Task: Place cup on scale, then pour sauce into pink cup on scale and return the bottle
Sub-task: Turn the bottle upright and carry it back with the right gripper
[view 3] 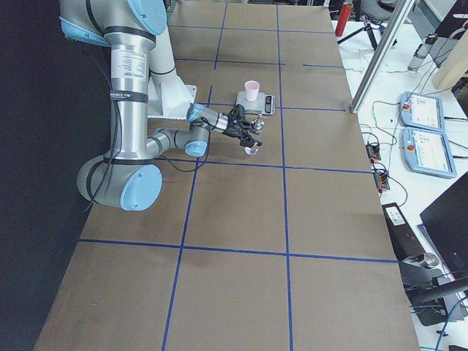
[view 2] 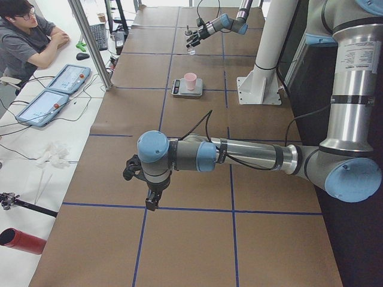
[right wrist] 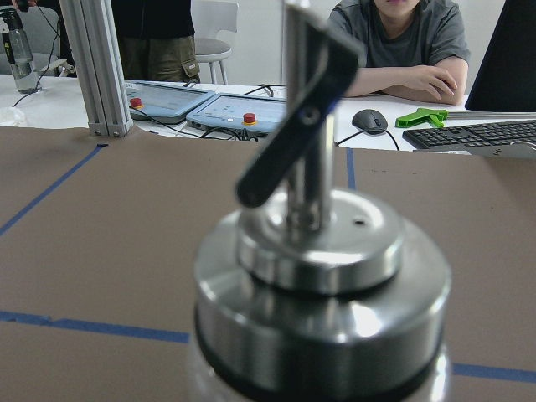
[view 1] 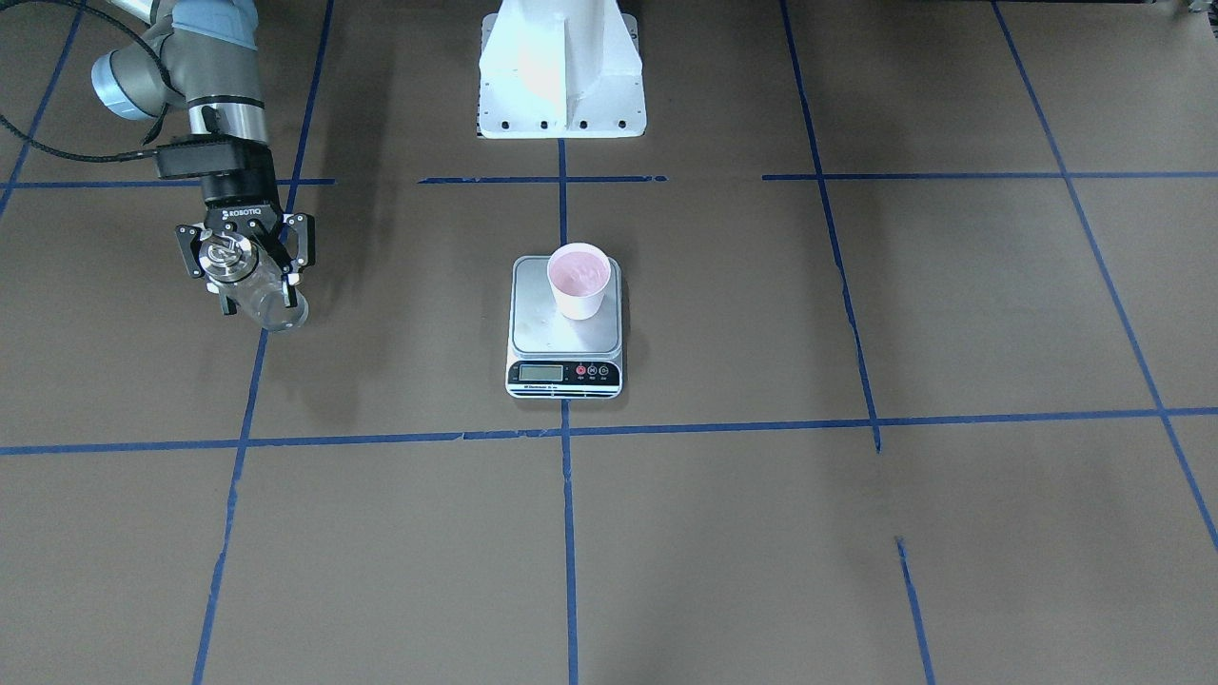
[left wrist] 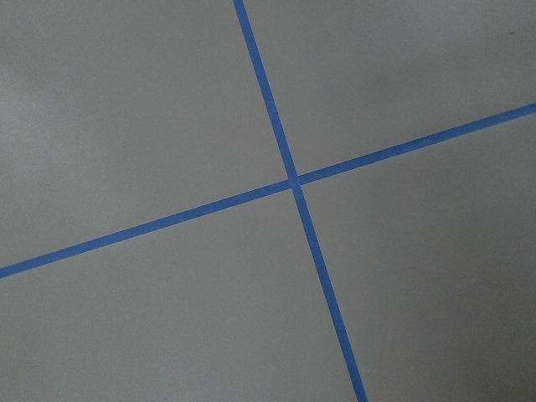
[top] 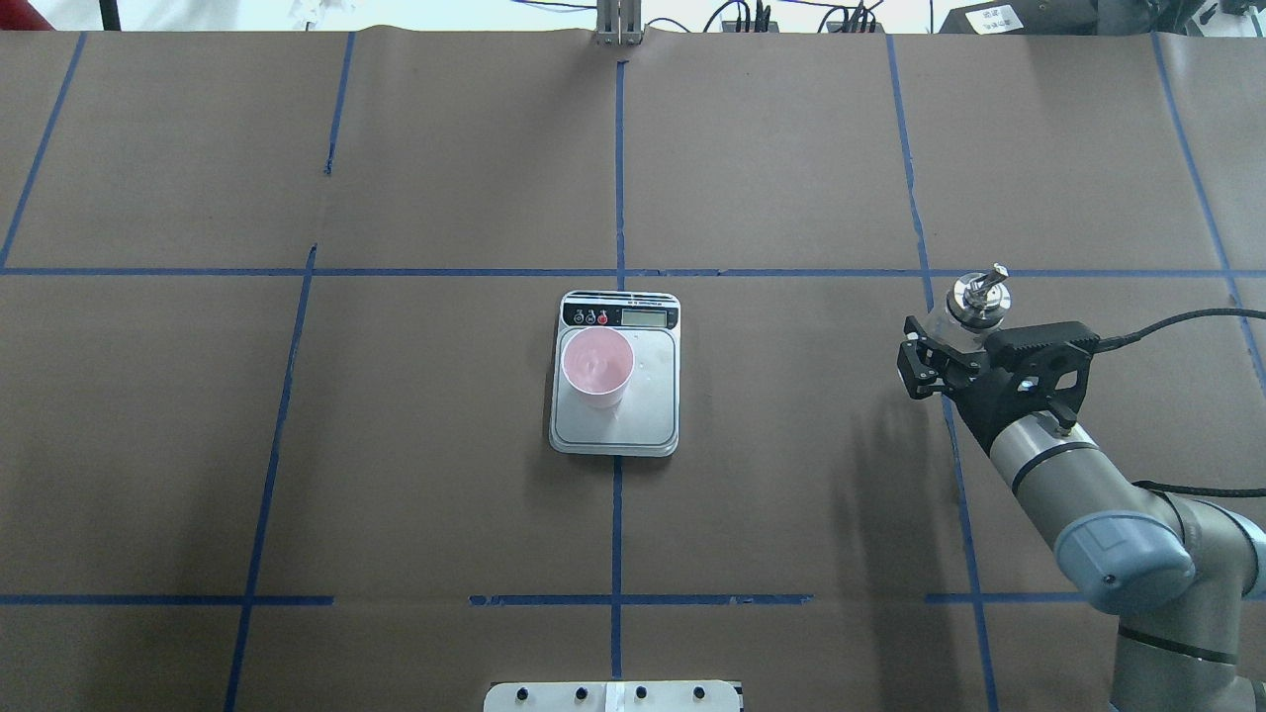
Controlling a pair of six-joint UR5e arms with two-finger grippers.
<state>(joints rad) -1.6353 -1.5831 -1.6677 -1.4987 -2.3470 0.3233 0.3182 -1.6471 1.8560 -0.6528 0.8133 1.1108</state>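
The right gripper [view 1: 255,285] was clamped tight on the bottle [view 1: 271,303], holding it upright over the right half of the table [view 1: 856,571]. In the table's middle, the cup [view 1: 579,278] stood on the scale [view 1: 538,328]. The left gripper [view 2: 152,202] hung over the left end; it was open.

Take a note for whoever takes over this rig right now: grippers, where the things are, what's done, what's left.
Right gripper: shut on the bottle, roughly upright, out on the robot's right, well apart from the scale.
Left gripper: over bare table, far from the scale; open.
Done: the cup stands on the scale's plate.
Unclear: whether sauce is in the cup.
Left: pour if needed, set the bottle down, release.
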